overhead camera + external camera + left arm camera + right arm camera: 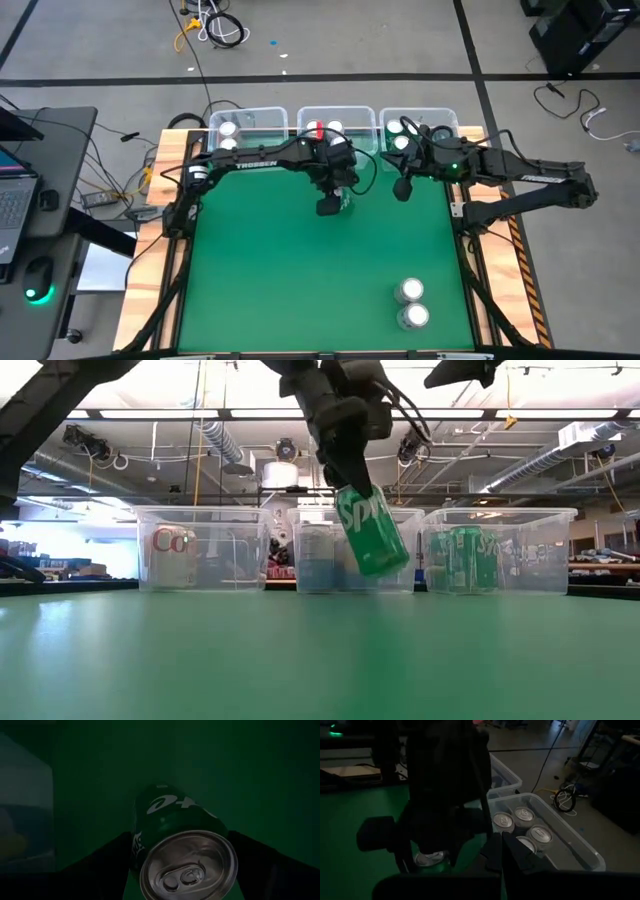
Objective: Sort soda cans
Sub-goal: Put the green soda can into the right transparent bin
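1. One green aluminium soda can [372,530] hangs tilted above the green desk [320,660], pinched by the left gripper [334,198]; only the low view shows the tilt.
2. Its silver top [189,866] faces the left wrist camera.
3. Right gripper [403,187], at two o'clock, is pressed together.

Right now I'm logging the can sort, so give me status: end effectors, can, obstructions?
Left end effector shut on green can, lifted, tilted, before the bins. Right end effector shut, empty, near right bin. Right arm in the way, over right bin.

The green Sprite can [170,835] has glossy printed sides and a bright, brushed metal top with a pull tab. The desk [300,290] wears a matt green mat, edged with bare wood. The three far bins [200,550] are clear, smooth plastic.
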Action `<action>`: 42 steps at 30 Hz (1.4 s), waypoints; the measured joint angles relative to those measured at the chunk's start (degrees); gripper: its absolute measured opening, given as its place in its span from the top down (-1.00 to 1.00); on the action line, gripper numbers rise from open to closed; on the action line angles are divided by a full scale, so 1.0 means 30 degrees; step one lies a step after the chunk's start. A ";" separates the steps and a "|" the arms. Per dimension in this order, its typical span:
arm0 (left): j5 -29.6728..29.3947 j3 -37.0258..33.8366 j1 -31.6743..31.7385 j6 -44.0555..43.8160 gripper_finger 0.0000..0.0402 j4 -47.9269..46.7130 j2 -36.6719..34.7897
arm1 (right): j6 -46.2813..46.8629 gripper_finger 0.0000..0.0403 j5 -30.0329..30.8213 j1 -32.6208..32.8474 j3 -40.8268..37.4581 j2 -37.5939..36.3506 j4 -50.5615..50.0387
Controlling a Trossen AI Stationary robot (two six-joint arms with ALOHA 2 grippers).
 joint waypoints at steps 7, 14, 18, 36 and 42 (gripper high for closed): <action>0.0002 -0.0004 -0.0043 0.0418 -0.43 -0.2072 0.0770 | -0.0007 1.00 0.0000 -0.0002 0.0000 0.0059 0.0066; -0.0002 0.0101 -0.0079 0.0392 -0.43 -0.2032 0.1275 | -0.0022 1.00 -0.0003 0.0000 0.0000 0.0059 0.0087; -0.0061 0.0183 -0.0160 0.0370 -0.54 -0.1554 0.1190 | -0.0117 1.00 -0.0003 0.0000 0.0000 0.0059 0.0095; 0.1445 0.0391 -0.0084 0.1052 -0.33 0.3771 0.1286 | -0.1035 1.00 -0.0003 0.0000 0.0000 0.0044 0.0139; 0.3735 -0.0540 0.0365 0.1105 0.11 0.6421 0.1268 | -0.1428 1.00 -0.0010 0.0000 -0.0007 -0.0280 0.0879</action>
